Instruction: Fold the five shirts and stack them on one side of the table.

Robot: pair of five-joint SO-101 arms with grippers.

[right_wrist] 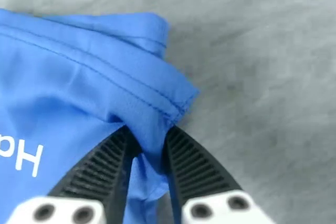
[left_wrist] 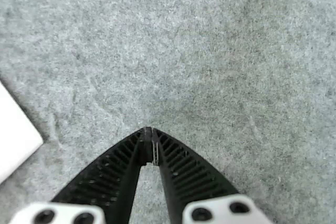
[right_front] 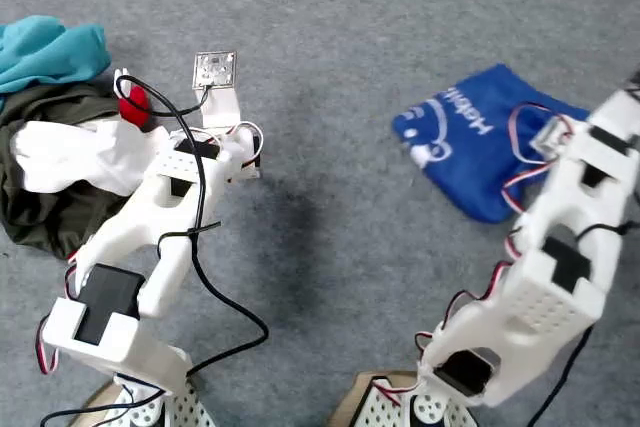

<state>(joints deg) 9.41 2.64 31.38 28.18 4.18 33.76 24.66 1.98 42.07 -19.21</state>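
Jaws of right gripper clamp blue shirt hem.

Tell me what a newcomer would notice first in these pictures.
The blue shirt on the right half of the grey table stands out, its edge pinched in the right gripper. At the left edge lies a pile of teal, white and dark shirts; the left gripper is shut over bare table.

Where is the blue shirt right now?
In the high view, the blue shirt lies on the table, right side, its edge pinched in the right gripper.
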